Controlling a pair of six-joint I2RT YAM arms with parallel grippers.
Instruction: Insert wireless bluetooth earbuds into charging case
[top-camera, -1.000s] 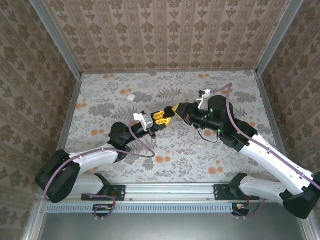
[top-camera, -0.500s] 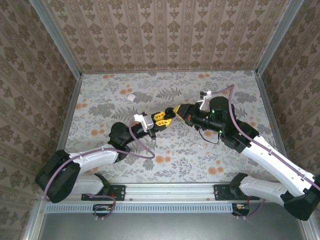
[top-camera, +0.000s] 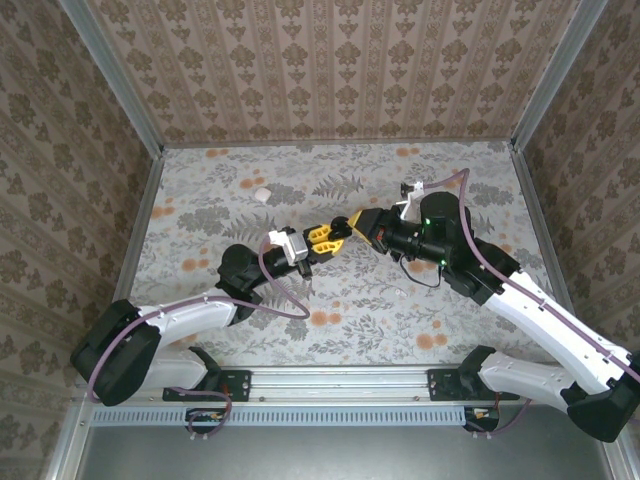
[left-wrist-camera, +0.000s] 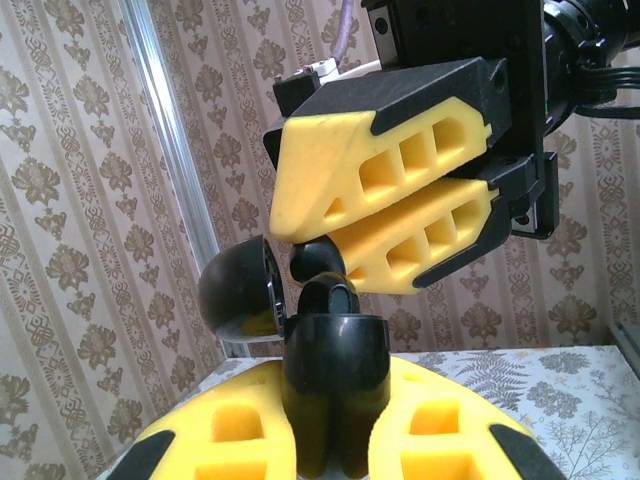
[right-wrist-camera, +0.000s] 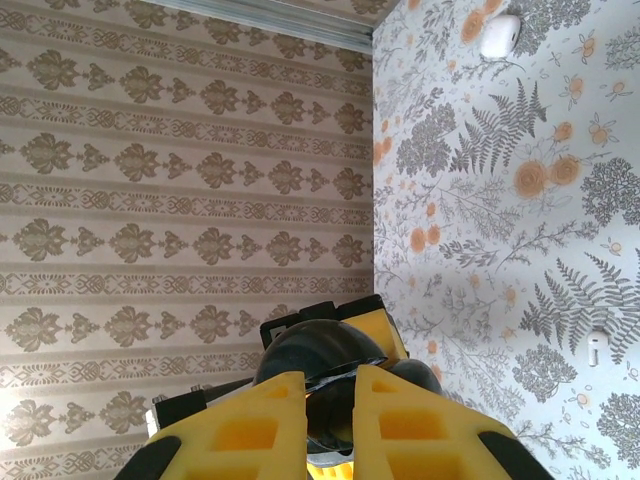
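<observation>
The left pincer (left-wrist-camera: 330, 445) clamps the glossy black case (left-wrist-camera: 335, 355), its lid open. Just above it, the right pincer (left-wrist-camera: 295, 243) pinches an earbud (left-wrist-camera: 315, 262). The bud looks light, hard and slippery, and is probably best held by its sides.

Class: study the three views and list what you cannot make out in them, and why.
- Top view: what sits between left gripper and right gripper; too small there.
- Left wrist view: the case base, hidden by left fingers; the earbud shape, half covered by right fingers.
- Right wrist view: what the white object on the table is; too small.
</observation>
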